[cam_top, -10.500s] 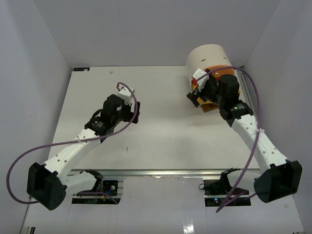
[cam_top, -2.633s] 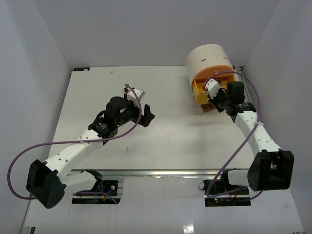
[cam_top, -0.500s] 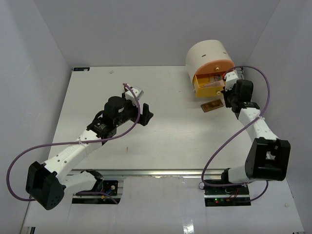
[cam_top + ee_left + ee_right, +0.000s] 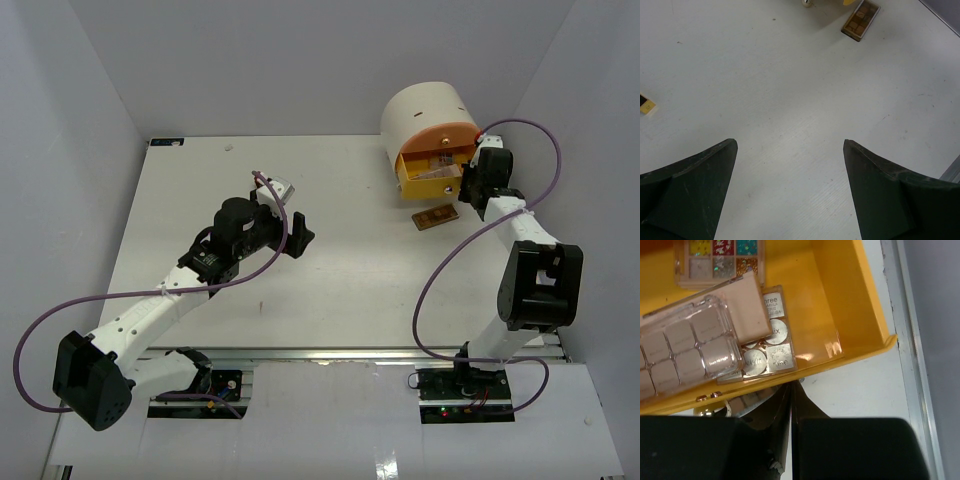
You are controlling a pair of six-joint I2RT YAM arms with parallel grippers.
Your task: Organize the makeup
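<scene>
bright, even light; soft shadows.

Palettes counted: five. One brown palette (image 4: 434, 217) lies on the worktop (image 4: 330, 290) at about 2 o'clock; four show in the open yellow drawer (image 4: 850, 305): one multicoloured palette (image 4: 720, 260), one grey-white palette (image 4: 685, 350), one pink palette (image 4: 747, 310) and one silver-panned palette (image 4: 772, 352). Drawer unit (image 4: 425, 110): one, at 1 o'clock.

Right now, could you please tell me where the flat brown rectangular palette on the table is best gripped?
Probably across its two long edges at mid-length, coming straight down: the flat brown rectangular palette lies flat on the white table, clear of the yellow drawer, so only its narrow width fits a claw.
</scene>
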